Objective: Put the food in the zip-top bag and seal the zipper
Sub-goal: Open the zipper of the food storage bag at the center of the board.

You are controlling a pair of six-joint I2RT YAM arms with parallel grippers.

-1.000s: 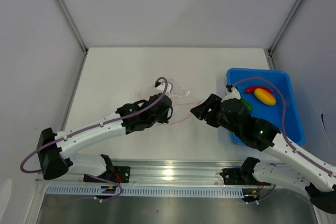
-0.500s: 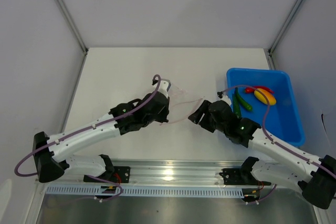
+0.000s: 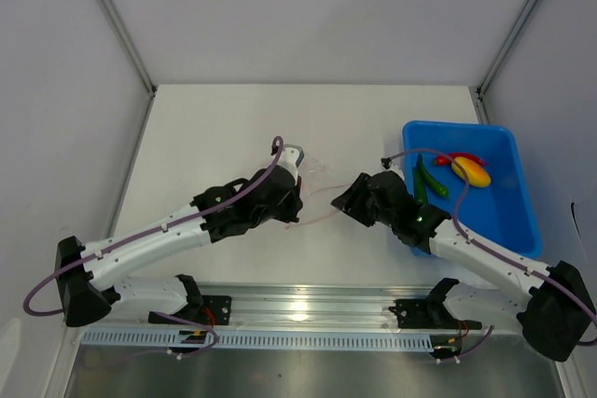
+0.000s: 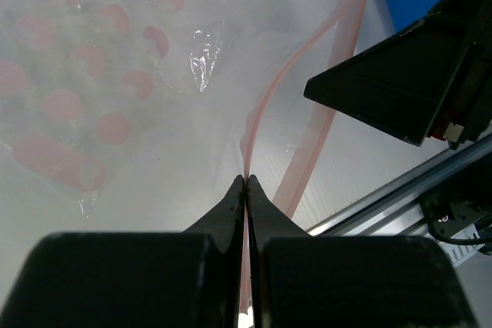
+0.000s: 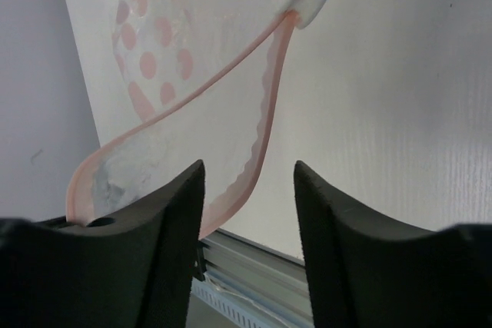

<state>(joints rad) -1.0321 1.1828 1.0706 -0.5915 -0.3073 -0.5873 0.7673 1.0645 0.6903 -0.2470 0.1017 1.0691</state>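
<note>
Claws first: the left claw point(image 4: 246, 182) is pinched tight on the zipper point(image 4: 311, 132), holding one thin pink lip edge-on. The right claw point(image 5: 250, 182) stands partly spread, its jaws either side of the other, wavy lip; I cannot tell whether they touch it. Between the two claws the zip-top bag point(image 5: 177, 36) hangs with its mouth gaping, above the middle of the counter point(image 3: 233, 128).

The bag looks nearly weightless, limp and slippery. Its film would likely crumple or slide out of a grip. The pink strip is the firmest part, so each lip is best taken there, near its middle.

The food point(image 3: 471, 172) lies close together in the blue bin point(image 3: 518, 221). These small, smooth, light pieces probably want a grip across their narrow waist.
</note>
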